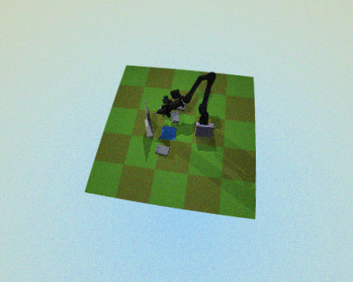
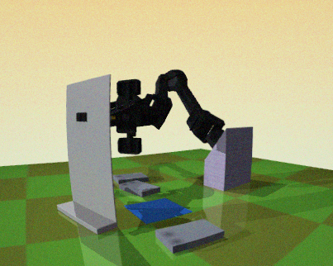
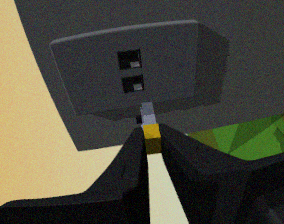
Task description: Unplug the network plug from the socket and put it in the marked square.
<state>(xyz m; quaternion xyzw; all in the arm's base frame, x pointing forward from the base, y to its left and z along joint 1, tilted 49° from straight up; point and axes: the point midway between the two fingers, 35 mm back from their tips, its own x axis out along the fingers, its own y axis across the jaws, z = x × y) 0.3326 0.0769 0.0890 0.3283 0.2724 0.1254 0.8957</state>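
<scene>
The upright panel [image 1: 149, 130] [image 2: 90, 165] [image 3: 253, 65] carries a grey socket housing [image 3: 168, 65] with two dark openings, one above the other. My gripper [image 1: 158, 113] [image 3: 149, 132] is shut on the plug [image 3: 148, 118], seen as a grey front end with a yellow part between the fingertips. The plug's front end is in front of the housing's lower edge and in neither visible opening. How wide the gap to the panel is, I cannot tell. The thin tab cannot be made out. The blue marked square [image 1: 168, 132] [image 2: 159, 211] lies on the table, lower than the gripper, with nothing on it.
A grey slab [image 1: 162, 150] [image 2: 192, 234] lies on the near side of the square in the exterior view. Two more slabs lie beyond it, one [image 1: 175, 116] [image 2: 139, 187] nearer the square. The arm's base block [image 1: 205, 130] [image 2: 239, 161] stands opposite the panel.
</scene>
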